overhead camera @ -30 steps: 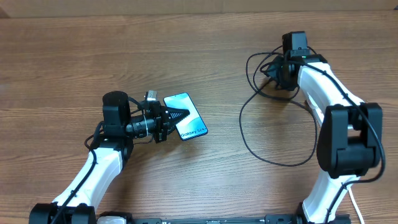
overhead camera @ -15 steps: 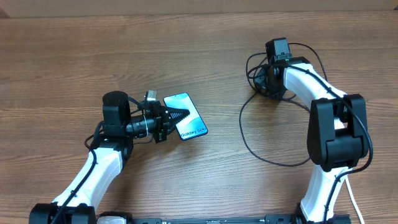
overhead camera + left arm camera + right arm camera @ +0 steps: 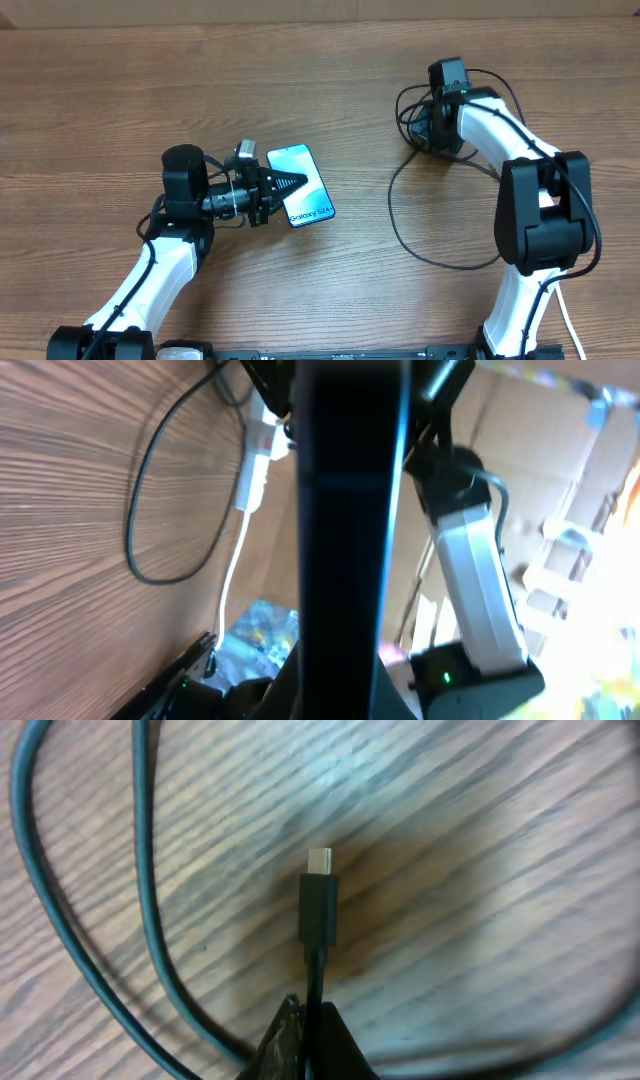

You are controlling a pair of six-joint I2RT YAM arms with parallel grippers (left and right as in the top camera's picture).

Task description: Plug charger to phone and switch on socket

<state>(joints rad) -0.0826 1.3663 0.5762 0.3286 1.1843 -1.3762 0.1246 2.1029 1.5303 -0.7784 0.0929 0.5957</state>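
Observation:
The phone (image 3: 316, 203) has a light blue screen reading "Galaxy S24". My left gripper (image 3: 287, 185) is shut on its left end and holds it above the table. In the left wrist view the phone's dark edge (image 3: 350, 510) runs straight up the middle. The charger (image 3: 393, 215) is a thin black cable lying in loops on the right. My right gripper (image 3: 312, 1012) is shut on the cable just behind its connector tip (image 3: 319, 902), which points away over the wood. In the overhead view this gripper (image 3: 420, 128) is at the loops' top. The socket (image 3: 254, 460) shows only as a small white piece.
A white cord (image 3: 229, 585) runs from the white piece toward the table's near side, and a short length of white cord (image 3: 568, 325) shows by the right arm's base. Cardboard boxes (image 3: 540, 440) stand beyond the table. Bare wood lies between the phone and the cable loops.
My right gripper has moved left over the cable loops and closed on the cable behind the connector. The left gripper has barely moved the phone.

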